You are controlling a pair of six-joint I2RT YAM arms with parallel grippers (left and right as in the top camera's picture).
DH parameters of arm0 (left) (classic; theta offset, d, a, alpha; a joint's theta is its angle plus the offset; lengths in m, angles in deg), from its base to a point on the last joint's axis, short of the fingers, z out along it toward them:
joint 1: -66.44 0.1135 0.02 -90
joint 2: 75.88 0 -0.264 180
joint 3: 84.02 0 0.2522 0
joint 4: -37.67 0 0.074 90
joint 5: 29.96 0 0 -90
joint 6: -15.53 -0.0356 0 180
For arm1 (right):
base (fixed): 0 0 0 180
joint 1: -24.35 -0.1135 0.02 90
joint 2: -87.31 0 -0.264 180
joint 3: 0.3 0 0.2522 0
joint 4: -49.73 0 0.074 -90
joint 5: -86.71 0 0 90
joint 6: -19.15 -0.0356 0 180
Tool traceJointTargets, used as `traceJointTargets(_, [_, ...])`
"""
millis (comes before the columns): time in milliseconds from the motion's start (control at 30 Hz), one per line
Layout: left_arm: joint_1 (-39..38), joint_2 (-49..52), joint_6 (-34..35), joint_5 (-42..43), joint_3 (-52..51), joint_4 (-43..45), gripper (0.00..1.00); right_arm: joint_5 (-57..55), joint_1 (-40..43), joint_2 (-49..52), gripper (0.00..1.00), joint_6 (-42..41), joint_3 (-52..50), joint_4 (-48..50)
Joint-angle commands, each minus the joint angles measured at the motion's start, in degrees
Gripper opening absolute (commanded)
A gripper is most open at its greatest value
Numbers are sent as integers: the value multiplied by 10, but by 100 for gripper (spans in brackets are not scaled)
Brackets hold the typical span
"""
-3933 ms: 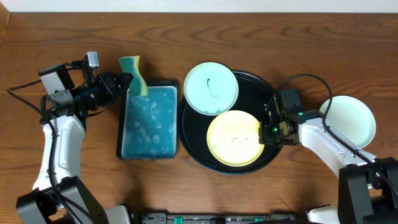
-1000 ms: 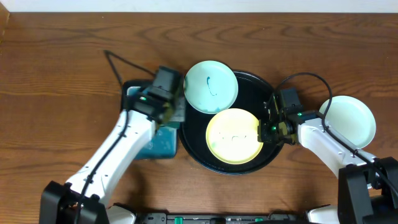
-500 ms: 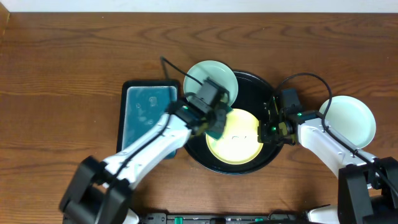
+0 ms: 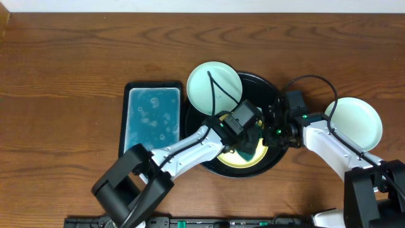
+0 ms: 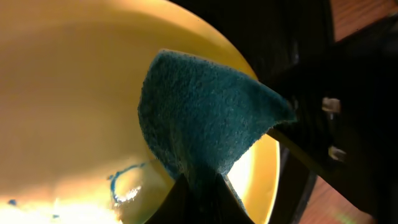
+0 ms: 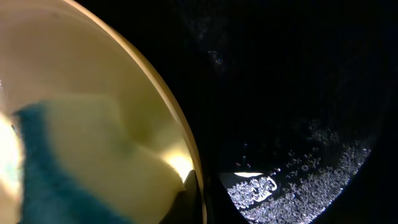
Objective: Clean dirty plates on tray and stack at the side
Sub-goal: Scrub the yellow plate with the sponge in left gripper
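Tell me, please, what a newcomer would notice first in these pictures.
The left gripper holds a teal sponge on the yellow plate in the black tray, while the right gripper pinches that plate's rim. Left of the tray stands a basin of blue-green water.

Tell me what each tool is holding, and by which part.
The left tool pinches the sponge by its middle. The right tool clamps the yellow plate by its rim.
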Motion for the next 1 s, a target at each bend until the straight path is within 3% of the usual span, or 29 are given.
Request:
traceJointTargets(0, [2, 26, 12, 4, 12, 7, 8, -1, -4, 4, 1, -9, -1, -2])
traceJointTargets(400, [21, 50, 16, -69, 13, -67, 7, -1, -4, 4, 1, -8, -1, -5])
traceJointTargets(967, [123, -12, 11, -66, 13, -132, 8, -1, -4, 4, 1, -8, -1, -5])
